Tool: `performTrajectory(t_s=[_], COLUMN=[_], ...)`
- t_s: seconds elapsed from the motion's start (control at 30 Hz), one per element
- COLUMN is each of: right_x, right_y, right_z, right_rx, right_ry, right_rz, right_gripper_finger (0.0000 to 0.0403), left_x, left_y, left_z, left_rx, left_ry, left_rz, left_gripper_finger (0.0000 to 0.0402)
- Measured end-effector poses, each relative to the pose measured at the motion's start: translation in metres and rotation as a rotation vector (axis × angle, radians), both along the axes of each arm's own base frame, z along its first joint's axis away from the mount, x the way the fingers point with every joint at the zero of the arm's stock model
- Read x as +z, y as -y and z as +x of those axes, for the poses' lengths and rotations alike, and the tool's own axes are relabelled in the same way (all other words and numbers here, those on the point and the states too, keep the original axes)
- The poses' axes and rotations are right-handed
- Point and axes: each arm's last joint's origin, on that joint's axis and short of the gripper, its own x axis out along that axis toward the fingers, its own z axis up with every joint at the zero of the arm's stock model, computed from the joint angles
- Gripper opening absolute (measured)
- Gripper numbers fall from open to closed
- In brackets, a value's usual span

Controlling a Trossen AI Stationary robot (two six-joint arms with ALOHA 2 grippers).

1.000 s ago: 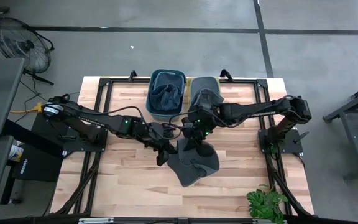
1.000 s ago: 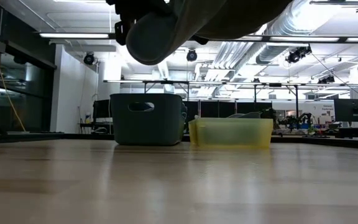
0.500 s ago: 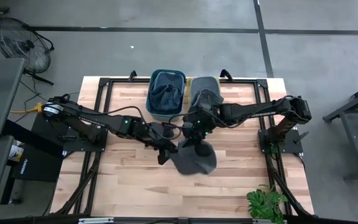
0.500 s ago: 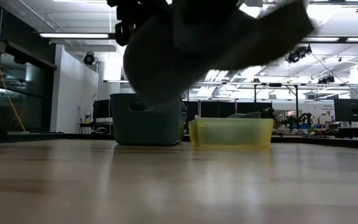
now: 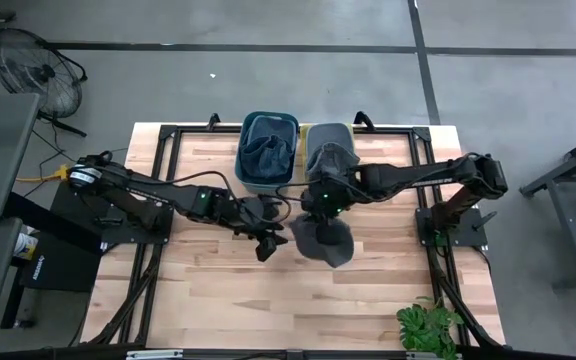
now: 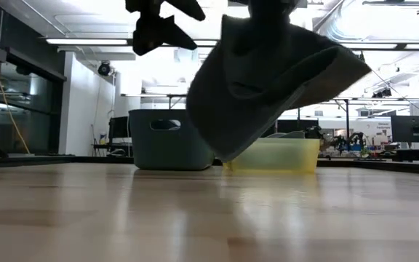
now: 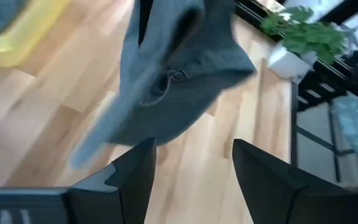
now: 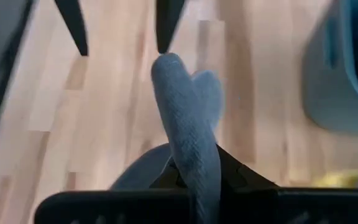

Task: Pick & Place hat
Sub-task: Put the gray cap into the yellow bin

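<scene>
A grey knit hat [image 5: 326, 240] hangs from my right gripper [image 5: 319, 205], which is shut on it above the middle of the table. In the low view the hat [image 6: 268, 80] hangs clear of the tabletop. My left gripper [image 5: 268, 240] is open and empty just to the hat's left. Its two fingers [image 7: 135, 177] point toward the hat [image 7: 173, 81] without touching it. In the right wrist view the hat [image 8: 188, 143] runs out between my right fingers, with the left gripper's fingertips [image 8: 166, 25] beyond it. My right gripper pinches a bunched fold of the hat [image 8: 194, 168] between its two fingers, coming from above. The hat hangs slack below the fingers, lifted clear of the table.
A blue bin [image 5: 268, 150] holding grey cloth and a yellow bin [image 5: 330, 150] holding another grey hat stand side by side at the table's far edge. A potted plant [image 5: 428, 325] stands at the near right corner. Bare wood [image 5: 198, 290] lies to the near left.
The hat was stretched out between both grippers. My left gripper has let go of it, and the hat has swung down and toward the right, now hanging from my right gripper alone. My right gripper has shifted slightly toward the far edge.
</scene>
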Motion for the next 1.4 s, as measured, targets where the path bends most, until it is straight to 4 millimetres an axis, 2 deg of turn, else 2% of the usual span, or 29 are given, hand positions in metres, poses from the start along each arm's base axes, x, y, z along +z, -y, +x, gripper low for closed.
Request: performTrajectory(t_s=[0.17,0.37,0.6,0.83,1.07,1.23,1.4], right_x=[0.015,0.045,0.091,0.126,0.149,0.158,0.162], right_y=[0.002,0.0,-0.008,-0.012,-0.016,-0.018,-0.018], right_z=[-0.02,-0.059,-0.106,-0.14,-0.158,-0.161,-0.16], right_rx=[-0.074,-0.167,-0.308,-0.428,-0.437,-0.442,-0.44], right_ry=[-0.033,-0.019,0.201,0.445,0.609,0.679,0.705], right_rz=[-0.042,-0.109,-0.241,-0.343,-0.434,-0.481,-0.492], right_gripper_finger=[0.0001,0.0,0.0,0.0,0.0,0.0,0.0], left_x=[0.002,0.002,0.001,0.015,0.033,0.052,0.059], left_y=[-0.003,-0.007,-0.006,-0.01,-0.027,-0.037,-0.043], left_z=[-0.003,-0.003,0.01,0.024,0.031,0.033,0.033], left_rx=[0.102,0.233,0.314,0.347,0.399,0.39,0.412], left_ry=[0.001,0.013,0.109,0.317,0.501,0.7,0.769], left_rz=[0.033,0.064,0.03,-0.001,-0.061,-0.14,-0.197], left_gripper_finger=[0.0211,0.0211,0.0211,0.0211,0.0211,0.0211,0.0211])
